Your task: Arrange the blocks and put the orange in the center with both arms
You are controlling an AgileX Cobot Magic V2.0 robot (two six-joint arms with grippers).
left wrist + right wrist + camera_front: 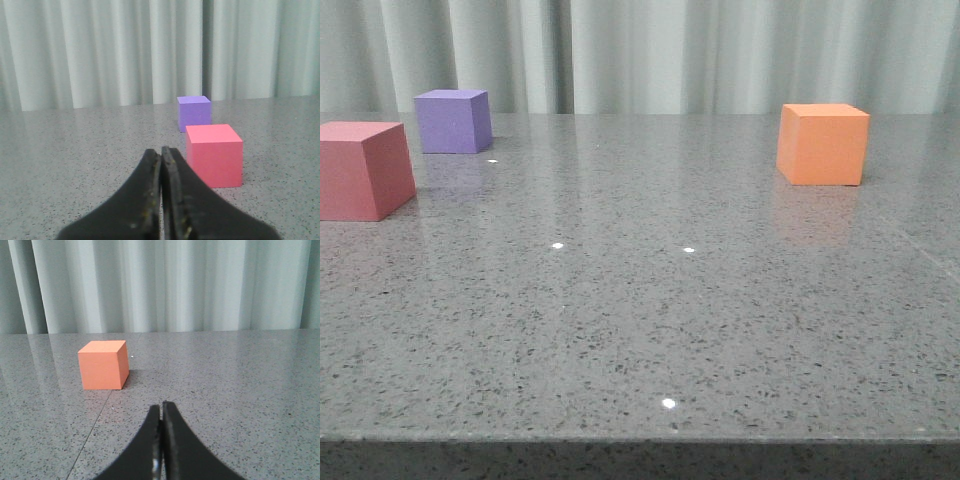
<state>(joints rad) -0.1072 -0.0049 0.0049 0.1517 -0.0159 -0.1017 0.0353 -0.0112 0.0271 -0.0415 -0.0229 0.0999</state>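
Note:
The orange cube [823, 144] stands at the back right of the table. The pink-red cube [363, 169] stands at the far left, cut by the frame edge, with the purple cube [453, 121] behind it. No arm shows in the front view. In the left wrist view my left gripper [161, 151] is shut and empty, low over the table. The pink-red cube [214, 155] is just ahead and to one side, and the purple cube [194, 113] is beyond it. In the right wrist view my right gripper [161, 406] is shut and empty. The orange cube [102, 364] is ahead and off to one side.
The grey speckled stone table [640, 300] has its front edge near the bottom of the front view. A pale pleated curtain [670, 50] hangs behind the table. A thin seam [100, 415] runs across the tabletop in the right wrist view.

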